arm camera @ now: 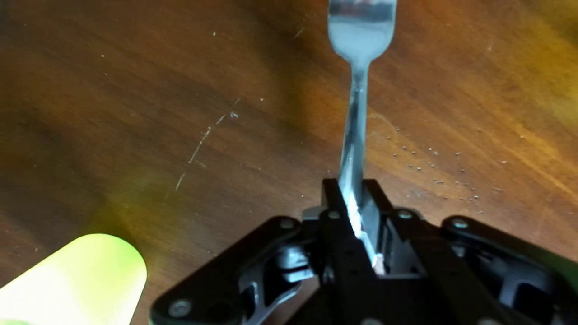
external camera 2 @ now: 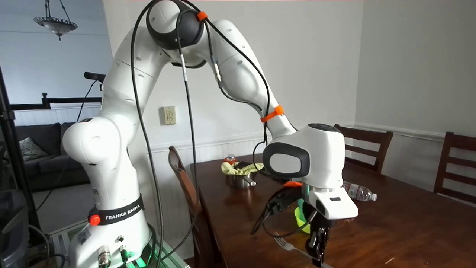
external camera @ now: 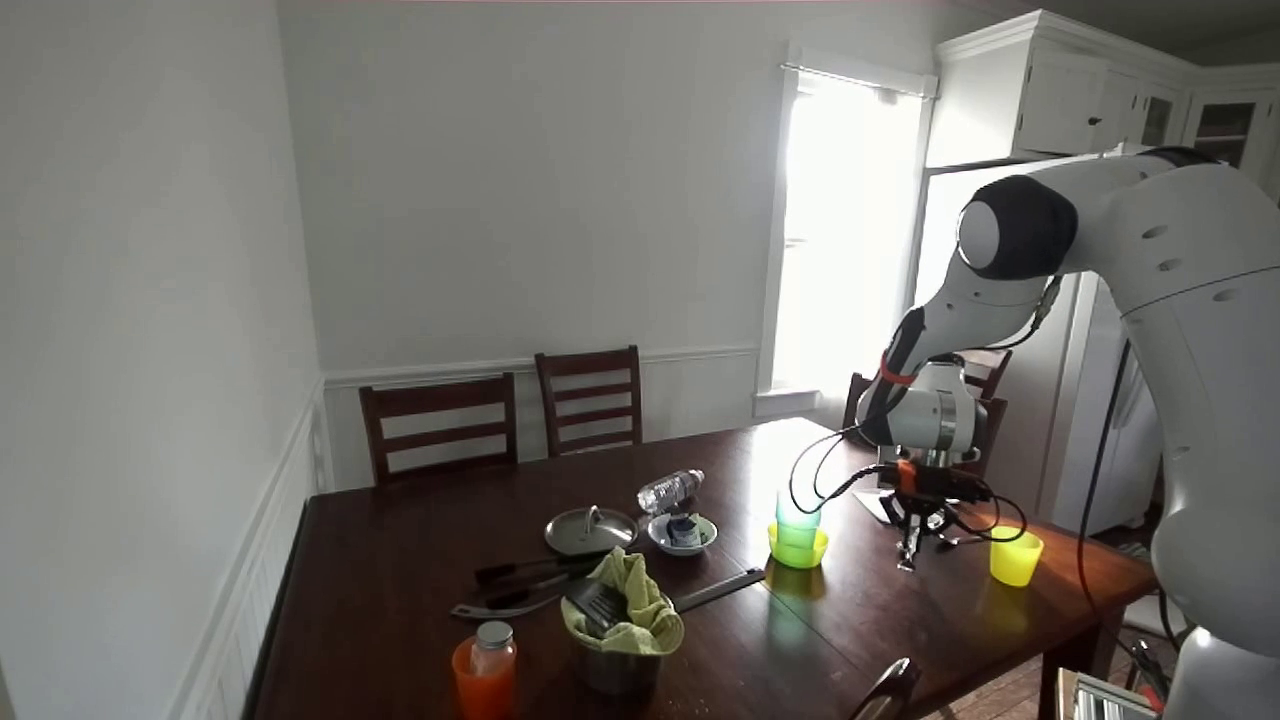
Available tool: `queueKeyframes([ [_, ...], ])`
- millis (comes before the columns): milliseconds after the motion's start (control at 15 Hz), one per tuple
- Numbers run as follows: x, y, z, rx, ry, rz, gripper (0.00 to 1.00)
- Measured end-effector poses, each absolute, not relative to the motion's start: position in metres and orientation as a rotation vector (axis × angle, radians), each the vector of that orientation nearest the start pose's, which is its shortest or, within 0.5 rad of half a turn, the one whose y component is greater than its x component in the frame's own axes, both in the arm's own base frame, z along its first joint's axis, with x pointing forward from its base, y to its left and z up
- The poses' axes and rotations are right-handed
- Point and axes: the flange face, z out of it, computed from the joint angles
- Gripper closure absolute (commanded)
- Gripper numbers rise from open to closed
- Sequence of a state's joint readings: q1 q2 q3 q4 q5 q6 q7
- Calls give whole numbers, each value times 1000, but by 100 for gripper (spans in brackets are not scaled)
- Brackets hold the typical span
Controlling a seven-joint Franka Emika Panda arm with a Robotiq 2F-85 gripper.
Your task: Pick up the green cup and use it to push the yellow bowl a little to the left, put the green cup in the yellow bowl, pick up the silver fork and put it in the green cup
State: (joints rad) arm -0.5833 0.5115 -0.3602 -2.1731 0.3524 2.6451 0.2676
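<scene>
The green cup stands upright in the yellow bowl. In an exterior view the cup and the bowl are partly hidden behind the wrist and cables. The silver fork lies lengthwise between the fingers of my gripper, which is shut on its handle. The fork's head points away from the fingers, tines cut off at the top of the wrist view. The fork also shows in an exterior view, low over the table; I cannot tell if it touches. The gripper is apart from the bowl, beside it.
A yellow vessel stands near the gripper; it also shows in the wrist view. A pot with a cloth and spatula, an orange cup, a lid, a small white dish and a water bottle stand beyond the bowl.
</scene>
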Motion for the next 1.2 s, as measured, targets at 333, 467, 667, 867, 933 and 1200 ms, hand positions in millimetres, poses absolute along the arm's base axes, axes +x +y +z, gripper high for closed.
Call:
queueKeyframes([
  [333,326,-458,210,-2416,2088,-10,96],
  [467,330,-459,228,-2434,2085,-17,96],
  [667,337,-460,255,-2426,2067,-39,84],
  [867,338,-460,264,-2418,2062,-47,84],
  [933,338,-460,263,-2418,2062,-47,84],
  [1200,339,-459,263,-2421,2059,-49,96],
])
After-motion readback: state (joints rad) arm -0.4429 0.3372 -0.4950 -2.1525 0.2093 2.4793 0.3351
